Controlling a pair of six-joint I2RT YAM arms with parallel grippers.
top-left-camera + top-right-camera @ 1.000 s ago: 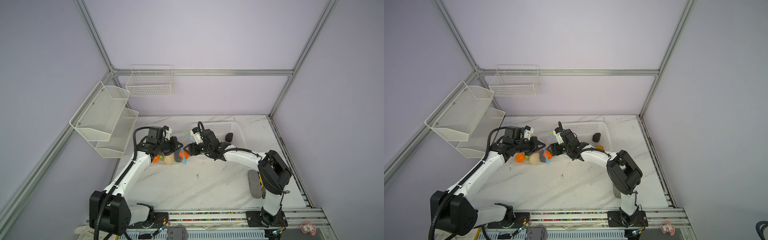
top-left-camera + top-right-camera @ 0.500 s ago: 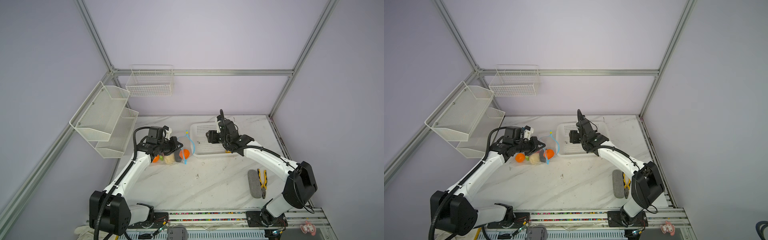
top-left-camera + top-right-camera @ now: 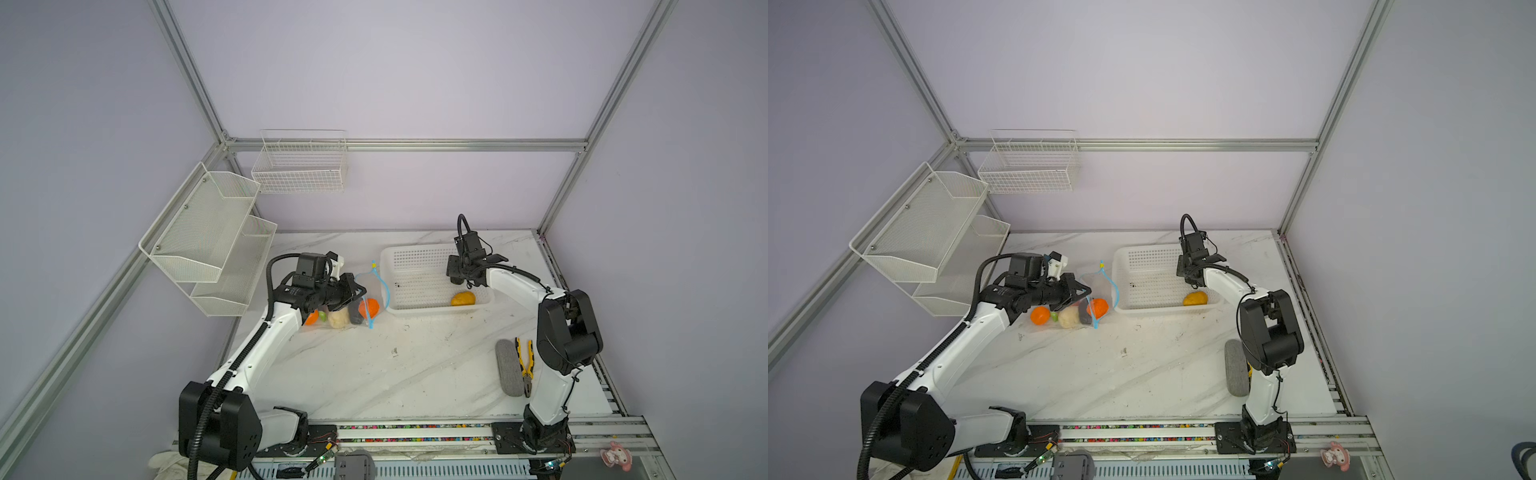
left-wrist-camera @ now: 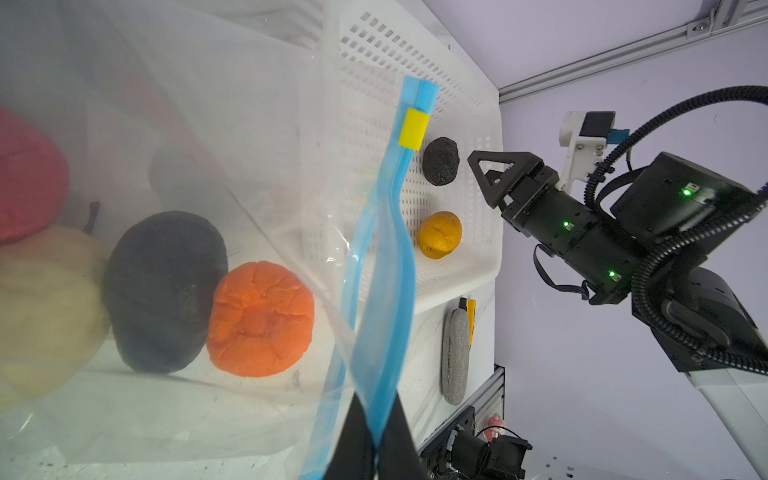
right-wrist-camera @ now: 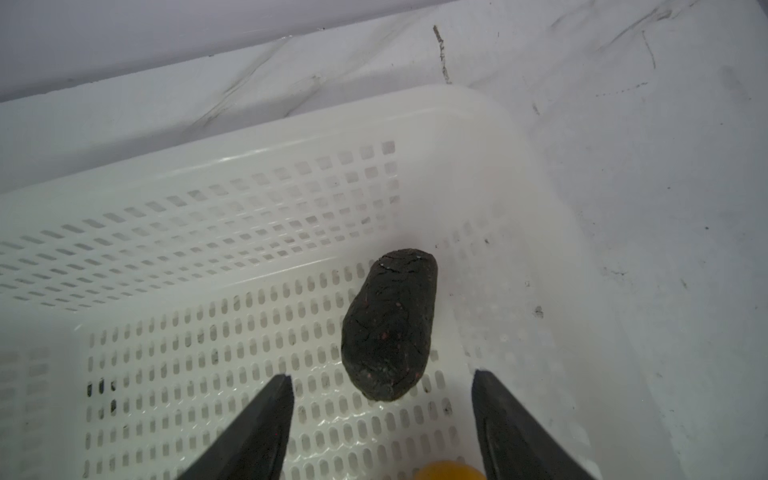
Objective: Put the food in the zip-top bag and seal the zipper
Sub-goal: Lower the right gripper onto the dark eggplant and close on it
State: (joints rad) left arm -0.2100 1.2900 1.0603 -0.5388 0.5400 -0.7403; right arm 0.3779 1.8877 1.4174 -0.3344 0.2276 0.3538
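Zipper (image 4: 399,257) clamped in my left pincer (image 4: 374,436) props the bag (image 4: 257,166) open; right pincer (image 5: 381,374), apart, hangs over the black lump (image 5: 390,320) near the basket (image 5: 291,129) corner.

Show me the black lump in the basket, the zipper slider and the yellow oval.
black lump (image 5: 390,324), right wrist view, middle of its body
zipper slider (image 4: 413,129), left wrist view, its yellow face
yellow oval (image 3: 463,298), a top view, its centre

pink ball (image 4: 25,178), yellow oval (image 5: 449,471), both cropped
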